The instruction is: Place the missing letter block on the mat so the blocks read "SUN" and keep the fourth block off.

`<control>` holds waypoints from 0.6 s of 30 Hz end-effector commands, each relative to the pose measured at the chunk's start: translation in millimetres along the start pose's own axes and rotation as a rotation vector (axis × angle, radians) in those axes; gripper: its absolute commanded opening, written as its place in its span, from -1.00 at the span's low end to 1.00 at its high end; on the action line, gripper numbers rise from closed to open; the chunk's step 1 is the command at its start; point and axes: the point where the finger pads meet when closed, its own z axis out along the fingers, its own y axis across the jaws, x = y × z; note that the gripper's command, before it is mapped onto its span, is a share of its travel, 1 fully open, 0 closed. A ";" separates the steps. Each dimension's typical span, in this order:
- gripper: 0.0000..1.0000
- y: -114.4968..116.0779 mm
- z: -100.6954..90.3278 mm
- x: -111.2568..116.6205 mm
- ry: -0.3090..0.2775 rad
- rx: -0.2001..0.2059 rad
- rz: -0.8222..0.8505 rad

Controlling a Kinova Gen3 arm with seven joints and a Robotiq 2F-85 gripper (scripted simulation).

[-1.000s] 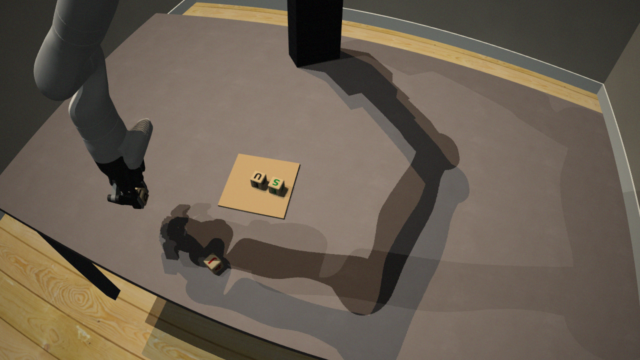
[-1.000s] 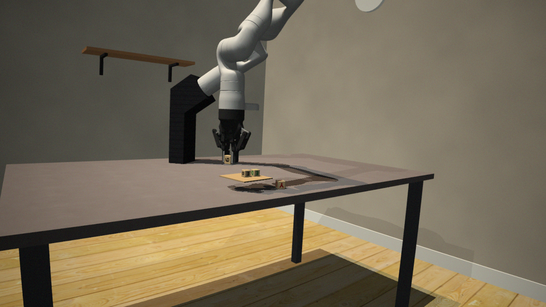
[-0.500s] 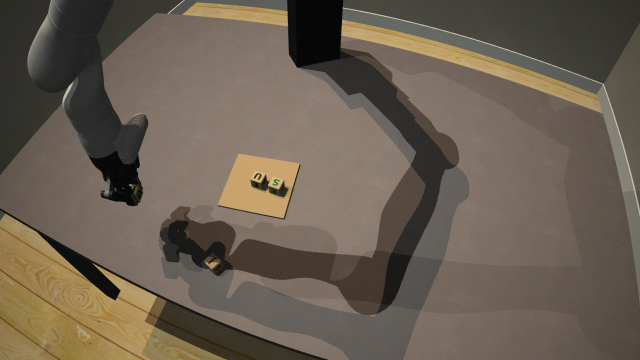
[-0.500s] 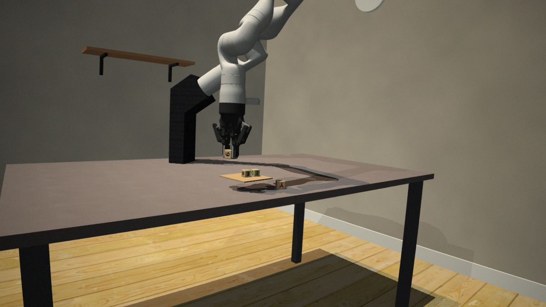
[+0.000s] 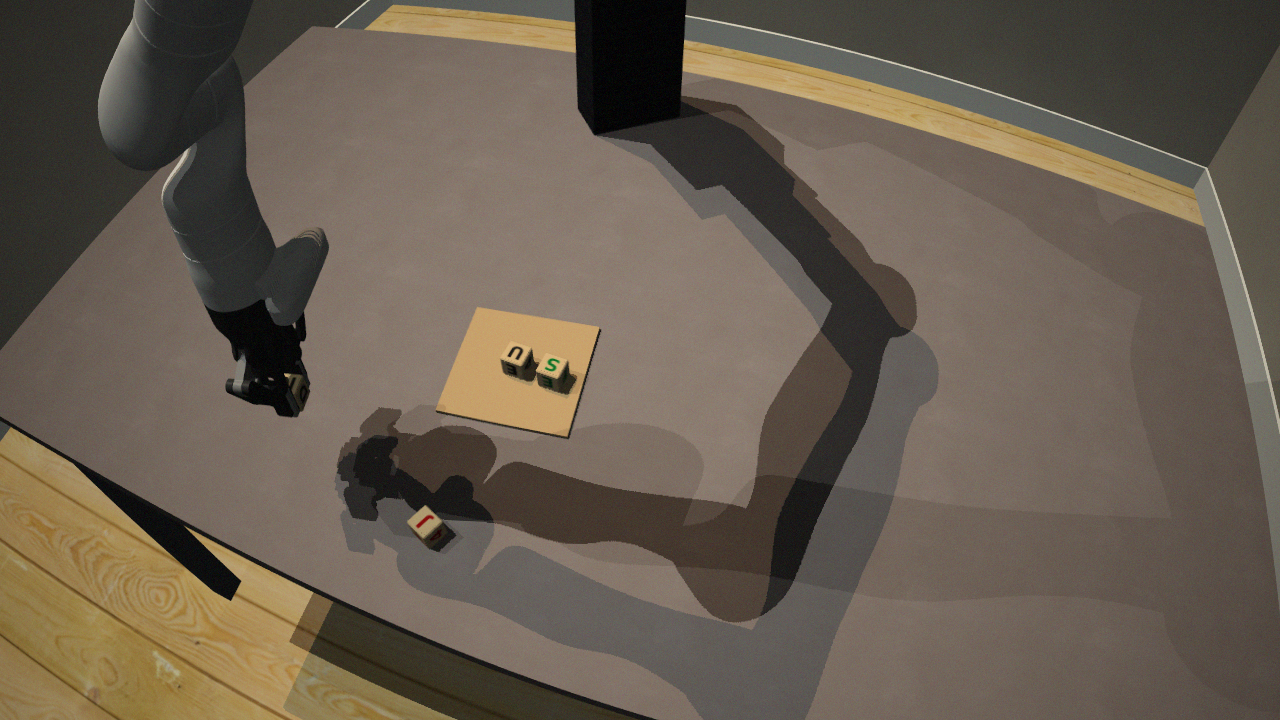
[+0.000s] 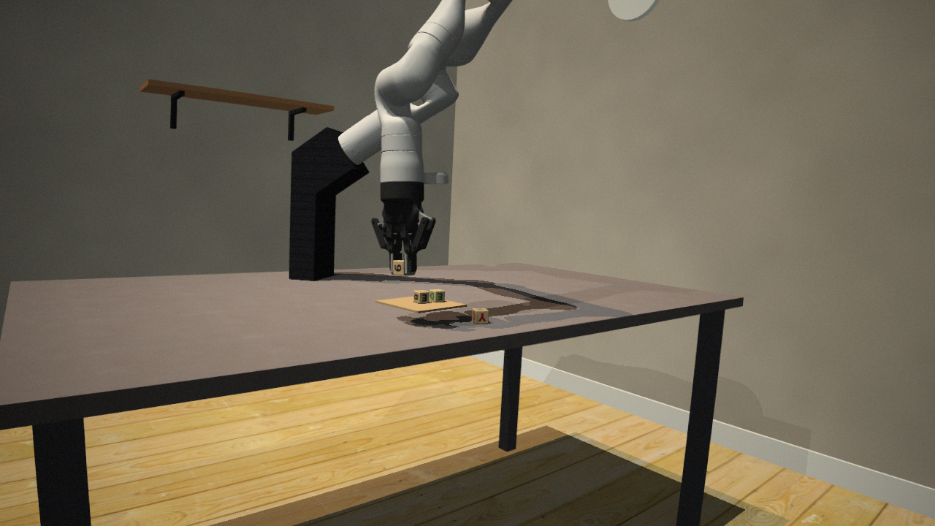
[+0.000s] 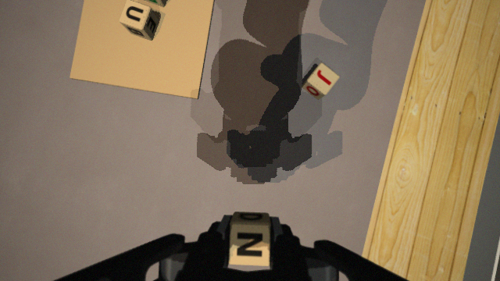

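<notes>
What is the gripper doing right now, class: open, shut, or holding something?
Gripper: jaws shut on the N block, held up above the table, off to the side of the mat.

a flat square tan mat (image 5: 487, 394) lies on the tabletop (image 5: 716, 268). on it sit two small pale wooden cubes side by side, not quite touching: one with a black u (image 5: 516, 356) on top, one with a green s (image 5: 554, 366). a third cube, black n showing (image 7: 250, 246), hangs clamped in the claw (image 7: 250, 259) above the tabletop, off the mat. a fourth, with red letters (image 5: 429, 525), rests off the mat.
</notes>
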 end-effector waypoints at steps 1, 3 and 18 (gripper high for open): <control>-0.57 -10.3 -2.5 13.4 0.009 -0.012 0.035; -0.57 -15.8 -1.7 23.7 0.009 -0.026 0.058; -0.57 -81.8 -8.3 102.9 -0.012 -0.013 0.228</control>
